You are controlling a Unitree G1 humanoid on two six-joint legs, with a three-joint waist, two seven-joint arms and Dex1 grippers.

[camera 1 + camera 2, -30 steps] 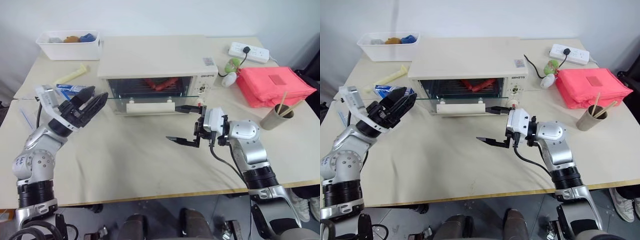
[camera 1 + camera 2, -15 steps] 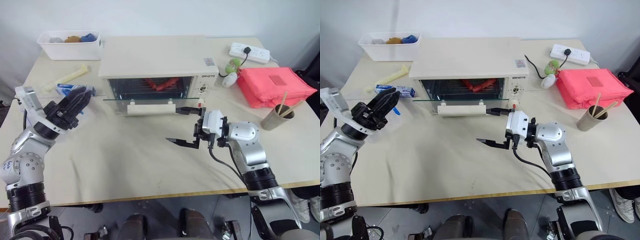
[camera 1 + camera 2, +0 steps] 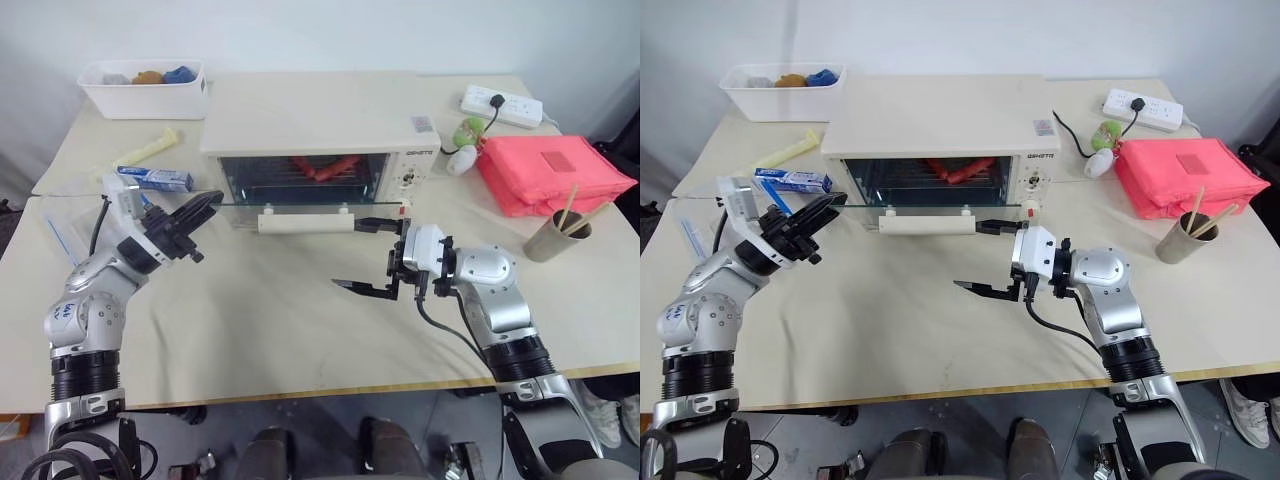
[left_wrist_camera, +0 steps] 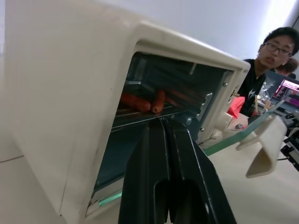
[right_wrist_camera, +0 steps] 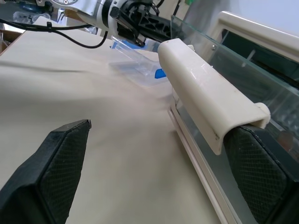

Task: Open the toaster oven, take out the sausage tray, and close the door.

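The cream toaster oven stands at the table's back centre. Its glass door is partly open, tipped out toward me, with the cream bar handle along its front edge. Red-orange sausages lie on the sausage tray inside the oven. My left gripper is shut and empty, its tip at the door's left corner; I cannot tell whether it touches. My right gripper is open, with its upper finger beside the handle's right end.
A white bin sits at the back left. A blue box and a yellow piece lie left of the oven. To the right are a power strip, a red bag and a cup. A person sits beyond.
My left gripper has shut. It swung out to the left, then came back in to the door's left corner. The right arm has stayed still.
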